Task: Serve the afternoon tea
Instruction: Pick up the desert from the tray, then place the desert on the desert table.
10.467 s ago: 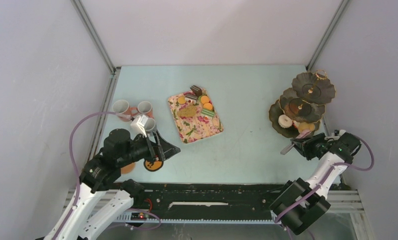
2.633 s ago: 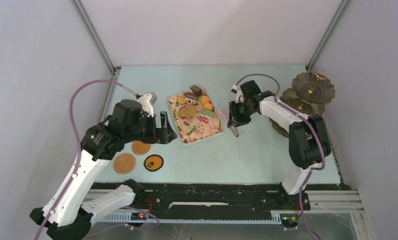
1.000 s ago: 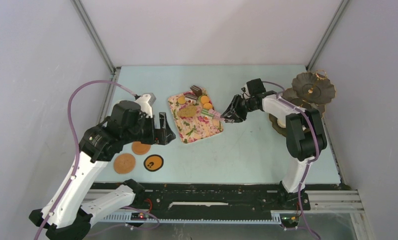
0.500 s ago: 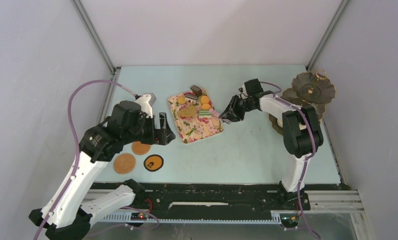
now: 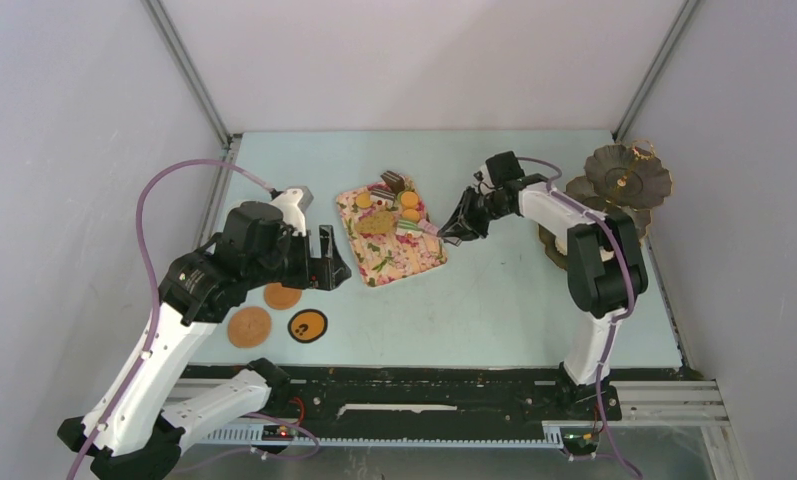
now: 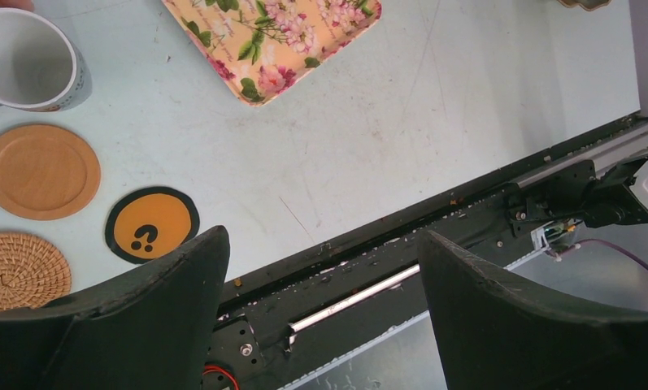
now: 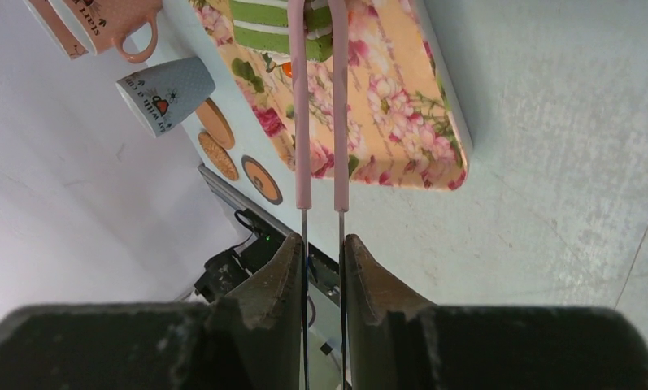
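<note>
Right fingers [image 7: 281, 272] pinch pink tongs [image 7: 302, 130] whose cut-off tips cross a green-striped cake slice [image 7: 259, 24] on the floral tray [image 7: 406, 138]; left fingers [image 6: 170, 280] spread wide above the table [image 6: 434, 97].

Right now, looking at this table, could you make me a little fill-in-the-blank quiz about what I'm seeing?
The right fingers are shut on a pair of ___ tongs.
The tongs reach over a cake slice striped white and ___.
Near the grey mug lie ___ round coasters.
The black-rimmed coaster shows a ___ mark.
Missing words: pink, green, three, question.
</note>
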Robot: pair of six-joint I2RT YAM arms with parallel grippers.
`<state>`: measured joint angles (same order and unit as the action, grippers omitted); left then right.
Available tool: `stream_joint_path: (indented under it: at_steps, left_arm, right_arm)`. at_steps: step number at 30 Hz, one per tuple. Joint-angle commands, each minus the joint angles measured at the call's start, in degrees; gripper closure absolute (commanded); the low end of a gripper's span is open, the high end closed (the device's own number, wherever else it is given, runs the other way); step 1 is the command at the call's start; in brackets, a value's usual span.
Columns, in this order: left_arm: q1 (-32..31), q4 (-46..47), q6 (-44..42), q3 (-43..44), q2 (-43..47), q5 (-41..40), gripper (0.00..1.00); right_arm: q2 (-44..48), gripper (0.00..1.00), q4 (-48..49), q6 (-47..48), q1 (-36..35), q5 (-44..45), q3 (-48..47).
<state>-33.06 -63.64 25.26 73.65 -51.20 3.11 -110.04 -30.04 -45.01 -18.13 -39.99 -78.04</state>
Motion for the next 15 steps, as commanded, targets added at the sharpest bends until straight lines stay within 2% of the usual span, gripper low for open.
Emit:
stream_joint_path:
  at_steps: [1,8,15]
  left_arm:
    - [-0.75,0.50,-1.79,2.99,0.39,-1.08,0.08]
    - [-0.85,0.27,-1.88,3.63,0.93,-1.19,0.08]
    - [-1.49,2.87,0.24,2.57,2.43,2.74,0.08]
  right_arm:
    - [8.18,1.00,-3.19,1.05,-0.05,0.26,-1.44]
    - [21.93,1.00,-12.33,3.47,1.20,5.02,3.27]
    - [45.22,1.00,-28.43,3.07,5.06,13.26,10.03]
